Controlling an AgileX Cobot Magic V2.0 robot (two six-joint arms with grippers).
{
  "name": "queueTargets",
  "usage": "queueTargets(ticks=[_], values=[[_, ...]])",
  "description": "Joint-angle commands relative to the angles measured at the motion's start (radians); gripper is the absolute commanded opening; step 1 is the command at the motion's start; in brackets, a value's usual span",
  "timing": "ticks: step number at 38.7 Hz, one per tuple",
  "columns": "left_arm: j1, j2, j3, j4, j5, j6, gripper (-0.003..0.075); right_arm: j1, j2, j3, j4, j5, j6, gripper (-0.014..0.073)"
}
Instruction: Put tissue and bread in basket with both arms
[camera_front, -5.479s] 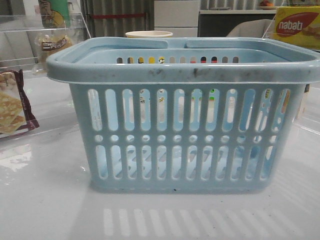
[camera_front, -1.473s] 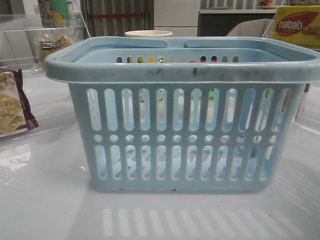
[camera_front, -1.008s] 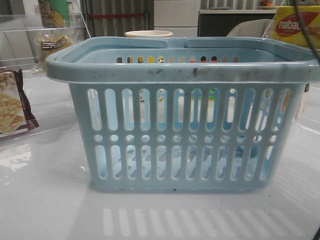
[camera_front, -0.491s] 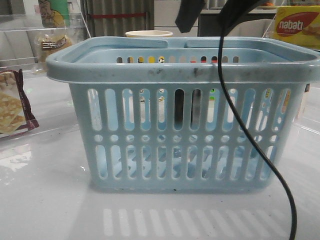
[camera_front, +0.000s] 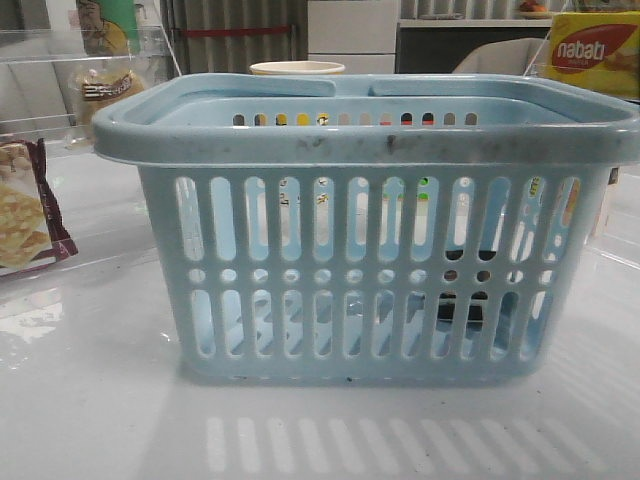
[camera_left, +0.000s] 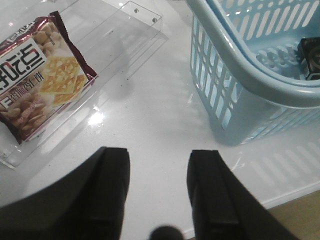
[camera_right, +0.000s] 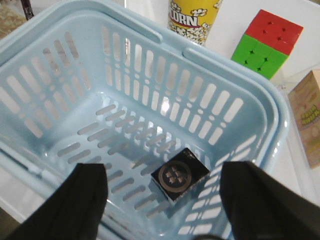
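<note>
The light-blue basket stands mid-table. The tissue, a small dark packet, lies on the basket floor; it shows as a dark patch through the slots in the front view and in the left wrist view. My right gripper is open and empty, above the basket over the tissue. The bread sits at the back left in a clear stand. My left gripper is open and empty over bare table, left of the basket. Neither gripper shows in the front view.
A maroon-edged cracker packet lies on a clear acrylic tray left of the basket. A yellow nabati box is at the back right. A corn can, a red-green cube and a cardboard box stand behind the basket.
Half a second ago the right arm had just let go of the dark packet, which was dropping inside the basket. Now the arm is out of the front view and the packet lies on the basket floor.
</note>
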Motion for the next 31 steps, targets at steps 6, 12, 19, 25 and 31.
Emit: queueTargets(ticks=[6, 12, 19, 25, 31], values=[[-0.008, 0.013, -0.031, -0.01, -0.135, -0.002, 0.0409, 0.001, -0.182, 0.129, -0.023, -0.067, -0.009, 0.0568], [-0.008, 0.074, -0.043, -0.01, -0.204, -0.002, 0.0582, 0.001, -0.222, 0.164, -0.023, -0.035, -0.009, 0.0568], [-0.008, 0.225, -0.111, -0.01, -0.265, -0.002, 0.0638, 0.001, -0.216, 0.164, -0.023, -0.013, -0.009, 0.0568], [0.007, 0.39, -0.217, 0.004, -0.331, -0.002, 0.0638, 0.001, -0.209, 0.164, -0.023, -0.013, -0.009, 0.0568], [0.074, 0.576, -0.373, 0.004, -0.34, -0.002, 0.0638, 0.001, -0.209, 0.164, -0.023, -0.013, -0.009, 0.0568]])
